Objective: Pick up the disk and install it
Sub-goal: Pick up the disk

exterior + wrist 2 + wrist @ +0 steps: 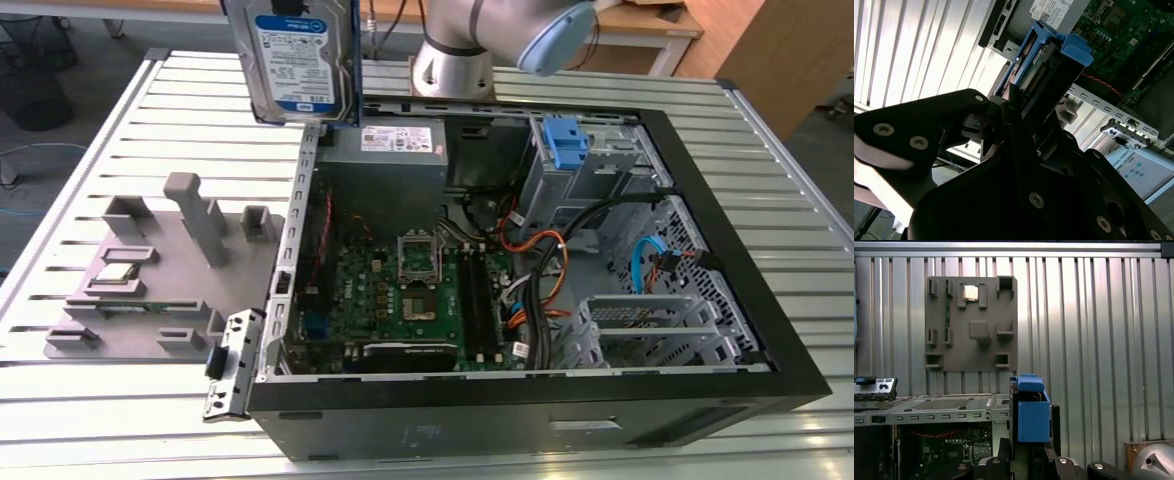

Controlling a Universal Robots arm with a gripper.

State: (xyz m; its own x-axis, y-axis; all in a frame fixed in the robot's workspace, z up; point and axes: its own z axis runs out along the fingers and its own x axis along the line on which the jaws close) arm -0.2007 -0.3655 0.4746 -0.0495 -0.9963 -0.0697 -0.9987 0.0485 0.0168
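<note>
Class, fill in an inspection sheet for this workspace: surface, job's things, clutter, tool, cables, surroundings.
Surface: slatted metal table, carrying an open computer case.
Job's things: the disk, upright in its blue bracket, held in the air by the case's edge.
Clutter: grey parts fixture beside the case; lone blue bracket inside the case.
Tool: shut on the disk.
Cables: orange, black and blue leads inside the case.
Surroundings: wooden furniture beyond the table.

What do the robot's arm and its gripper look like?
The arm is a round silver-grey metal tube with a pale blue cap at a joint. The gripper is matt black, built of flat angular plates and links, with silver screw heads.
</note>
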